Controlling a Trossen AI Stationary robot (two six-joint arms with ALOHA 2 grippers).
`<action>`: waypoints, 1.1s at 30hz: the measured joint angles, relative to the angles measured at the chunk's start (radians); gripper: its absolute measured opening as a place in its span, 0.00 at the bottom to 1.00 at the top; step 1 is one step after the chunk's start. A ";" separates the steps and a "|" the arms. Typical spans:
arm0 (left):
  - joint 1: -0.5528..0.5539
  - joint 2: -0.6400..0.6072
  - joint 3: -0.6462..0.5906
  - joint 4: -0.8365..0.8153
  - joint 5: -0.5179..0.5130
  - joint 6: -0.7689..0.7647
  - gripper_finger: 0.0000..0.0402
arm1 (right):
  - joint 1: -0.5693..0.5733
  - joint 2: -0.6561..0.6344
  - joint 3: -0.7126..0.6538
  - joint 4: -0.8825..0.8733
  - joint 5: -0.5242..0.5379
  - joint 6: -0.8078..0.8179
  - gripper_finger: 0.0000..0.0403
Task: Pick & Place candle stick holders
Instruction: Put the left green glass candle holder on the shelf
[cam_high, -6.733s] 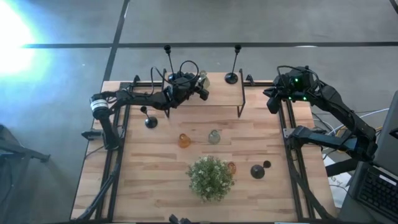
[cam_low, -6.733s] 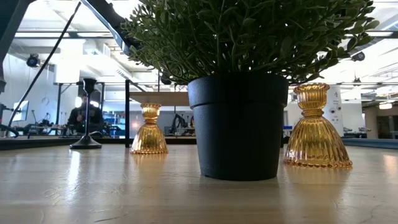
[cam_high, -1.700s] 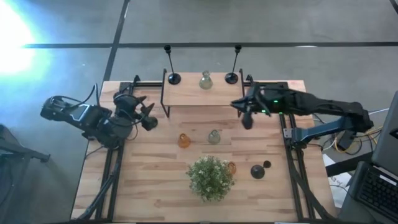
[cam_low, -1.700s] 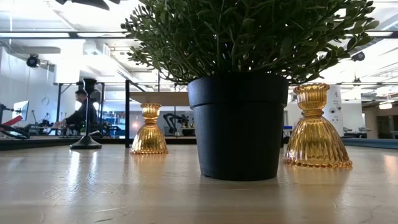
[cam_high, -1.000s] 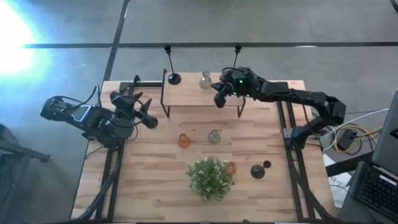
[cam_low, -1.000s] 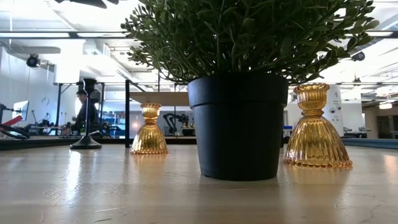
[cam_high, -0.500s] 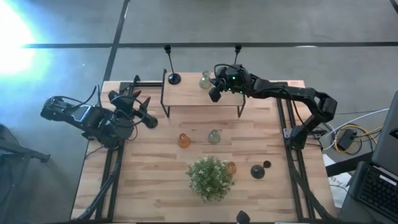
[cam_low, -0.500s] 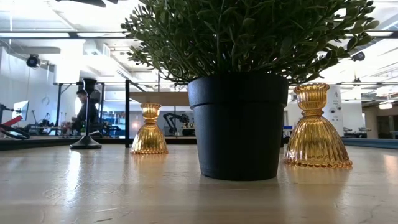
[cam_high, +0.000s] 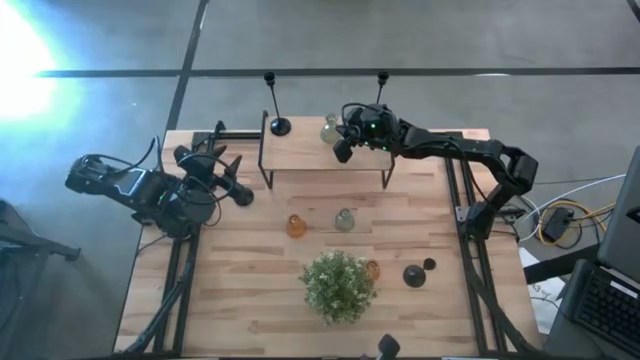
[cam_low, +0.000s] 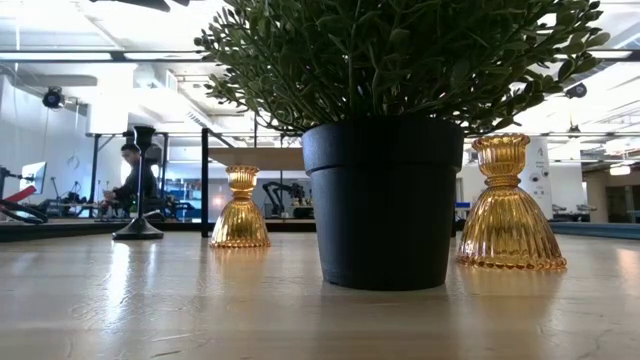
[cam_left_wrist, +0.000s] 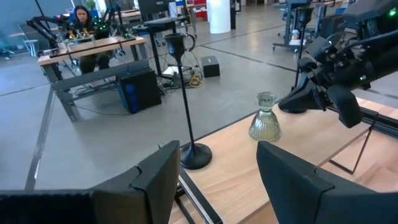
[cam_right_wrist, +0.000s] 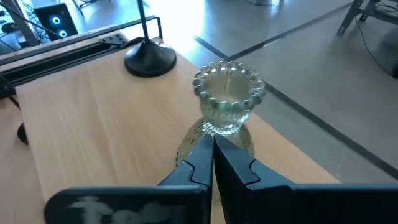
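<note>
one closed right end effector (cam_high: 341, 154) has edged closer to the pale glass holder (cam_high: 328, 130) on the shelf (cam_high: 300, 152).

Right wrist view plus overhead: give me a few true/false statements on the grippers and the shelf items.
1. The right gripper has its jaws shut. True.
2. The right gripper is holding the pale glass holder. False: its closed tips sit just in front of the holder, gripping nothing.
3. The left gripper is over the raised shelf. False: it is at the table's left edge, jaws open.
4. A tall black holder stands on the shelf. True.
</note>
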 joint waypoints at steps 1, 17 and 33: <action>0.000 0.000 0.000 0.000 -0.001 0.000 0.54 | -0.003 0.000 0.000 0.001 0.000 -0.001 0.02; 0.000 0.000 0.000 0.000 -0.004 0.000 0.54 | -0.016 0.001 -0.001 0.056 -0.008 -0.020 0.02; 0.000 0.000 0.000 0.000 0.004 -0.001 0.54 | -0.015 0.066 0.046 0.040 -0.035 -0.030 0.02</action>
